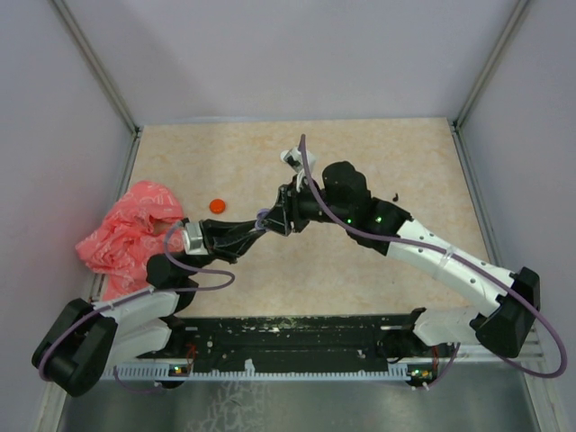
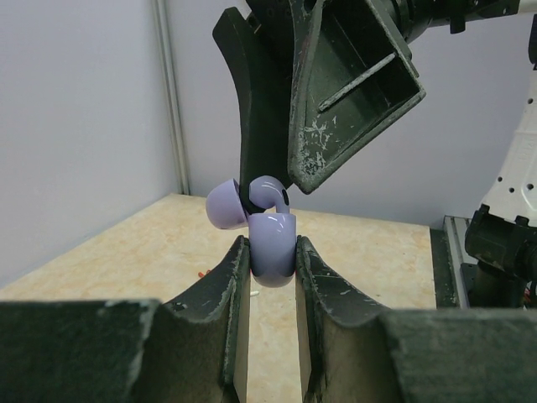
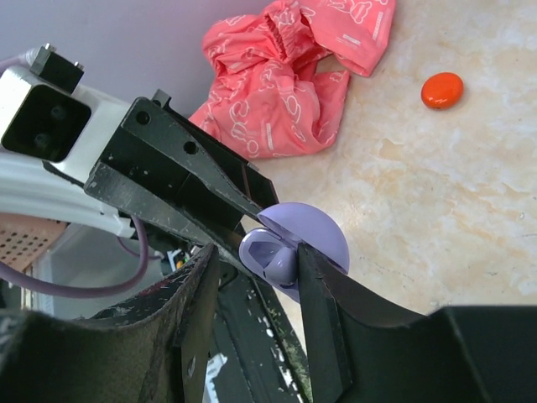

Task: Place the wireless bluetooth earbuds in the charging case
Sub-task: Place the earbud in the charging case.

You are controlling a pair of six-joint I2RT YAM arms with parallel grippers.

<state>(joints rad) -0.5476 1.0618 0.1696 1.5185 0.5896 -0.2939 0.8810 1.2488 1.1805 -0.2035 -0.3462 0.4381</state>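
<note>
Lilac rounded plastic charging case (image 2: 273,250) sits clamped in the left pincer (image 2: 273,256), raised above the middle of the beige table (image 1: 378,162); right pincer (image 3: 258,262) is narrowed around a small lilac earbud in the open case, grip uncertain; opposed pulling could twist the case loose and drop it.

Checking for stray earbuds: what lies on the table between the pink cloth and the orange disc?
Nothing. The right wrist view shows only bare tabletop between the pink cloth and the orange disc.
</note>
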